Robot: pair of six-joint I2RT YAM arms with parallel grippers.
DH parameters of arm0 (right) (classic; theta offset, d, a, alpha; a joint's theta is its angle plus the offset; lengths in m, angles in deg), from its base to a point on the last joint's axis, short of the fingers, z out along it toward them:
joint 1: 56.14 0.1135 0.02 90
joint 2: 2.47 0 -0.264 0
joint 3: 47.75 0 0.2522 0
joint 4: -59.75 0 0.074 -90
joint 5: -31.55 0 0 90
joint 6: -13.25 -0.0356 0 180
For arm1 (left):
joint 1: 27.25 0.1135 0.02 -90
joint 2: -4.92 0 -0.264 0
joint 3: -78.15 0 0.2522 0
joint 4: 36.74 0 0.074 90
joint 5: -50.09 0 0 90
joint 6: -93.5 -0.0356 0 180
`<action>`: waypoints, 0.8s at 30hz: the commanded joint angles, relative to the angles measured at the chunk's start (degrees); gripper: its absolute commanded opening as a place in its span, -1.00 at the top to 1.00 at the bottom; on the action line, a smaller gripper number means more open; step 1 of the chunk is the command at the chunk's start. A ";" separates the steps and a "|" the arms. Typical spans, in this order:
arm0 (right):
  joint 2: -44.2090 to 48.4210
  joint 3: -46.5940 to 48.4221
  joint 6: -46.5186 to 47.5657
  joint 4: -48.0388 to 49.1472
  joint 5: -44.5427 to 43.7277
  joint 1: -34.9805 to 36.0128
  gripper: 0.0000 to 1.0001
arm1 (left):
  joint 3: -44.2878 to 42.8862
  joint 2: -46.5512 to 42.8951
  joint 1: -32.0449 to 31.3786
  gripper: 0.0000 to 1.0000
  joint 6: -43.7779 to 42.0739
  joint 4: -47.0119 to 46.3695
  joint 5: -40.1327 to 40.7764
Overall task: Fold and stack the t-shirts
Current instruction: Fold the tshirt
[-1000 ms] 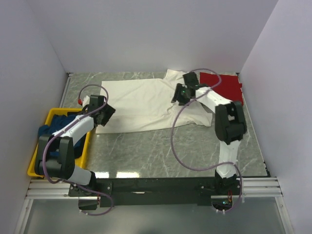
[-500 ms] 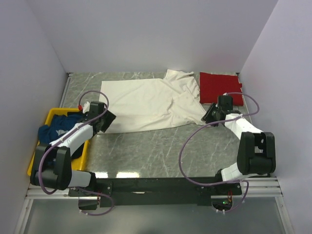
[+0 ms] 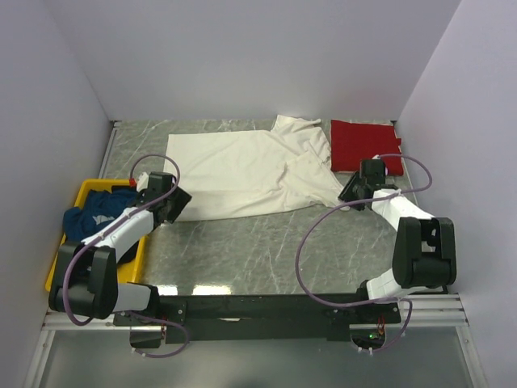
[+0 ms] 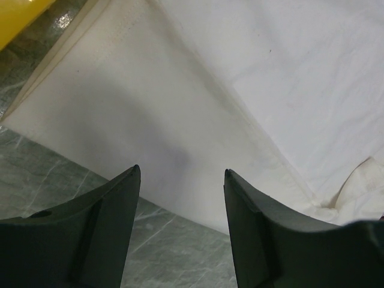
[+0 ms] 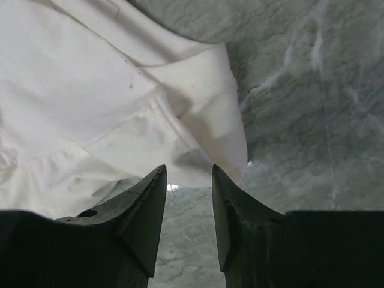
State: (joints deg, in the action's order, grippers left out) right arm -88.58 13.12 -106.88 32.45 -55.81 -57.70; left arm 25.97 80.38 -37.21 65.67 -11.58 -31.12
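Observation:
The cream-white t-shirt [image 3: 242, 171] lies spread flat across the middle of the table. A red t-shirt [image 3: 363, 145] sits folded at the back right. The dark blue t-shirt [image 3: 95, 214] is bunched in the yellow tray [image 3: 81, 192]. My left gripper [image 3: 173, 205] hovers open at the white shirt's near left corner [image 4: 150, 120], nothing between its fingers [image 4: 108, 234]. My right gripper [image 3: 349, 192] stands open over the shirt's right sleeve edge [image 5: 210, 120], with the cloth's edge showing between its fingertips [image 5: 150, 204].
The tray sits at the left edge, its corner showing in the left wrist view [image 4: 18, 12]. Grey marbled table [image 3: 242, 250] lies bare in front of the shirt. White walls close in the left, back and right sides.
My right arm has swung from over the white shirt's collar area back to the right sleeve's near edge, its jaws narrowing. The left gripper has crept slightly toward the near left corner.

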 commanded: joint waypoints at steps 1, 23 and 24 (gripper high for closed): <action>3.49 -0.71 0.95 1.41 -4.66 -0.55 0.13 | 0.36 -0.93 -0.24 -0.25 -0.38 -1.91 -0.27; -3.37 11.31 3.05 -7.19 -3.68 -0.46 0.92 | -1.40 4.78 -0.24 -0.24 0.67 -2.52 1.66; -3.37 12.73 4.36 -10.42 -5.08 -0.46 0.95 | -1.49 5.04 -0.24 -0.24 0.76 -2.52 1.84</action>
State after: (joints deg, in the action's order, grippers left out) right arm -92.01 19.98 -105.33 27.64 -57.54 -57.89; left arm 26.04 84.71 -37.21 65.85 -12.85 -30.85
